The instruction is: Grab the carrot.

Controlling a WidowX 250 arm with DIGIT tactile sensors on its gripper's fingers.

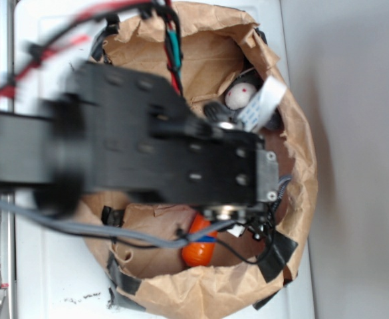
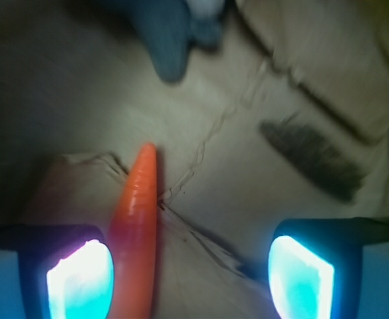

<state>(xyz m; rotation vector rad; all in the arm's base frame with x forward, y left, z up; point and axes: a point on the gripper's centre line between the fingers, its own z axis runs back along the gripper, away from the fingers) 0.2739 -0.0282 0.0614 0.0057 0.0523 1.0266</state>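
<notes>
The orange carrot (image 2: 137,226) lies on the brown paper in the wrist view, tip pointing away, right beside the inner side of the left finger pad (image 2: 81,282). My gripper (image 2: 191,279) is open, jaws wide apart, with the carrot between them close to the left pad and a wide gap to the right pad (image 2: 300,279). In the exterior view the black arm (image 1: 147,149) hangs over the paper-lined bowl (image 1: 294,133) and hides the gripper; only the carrot's wide orange end (image 1: 197,249) shows under it.
A grey plush toy (image 2: 174,33) lies at the far side of the paper, its white face (image 1: 241,96) showing in the exterior view. A dark flat bark piece (image 2: 310,156) lies to the right. Crumpled paper walls ring the bowl.
</notes>
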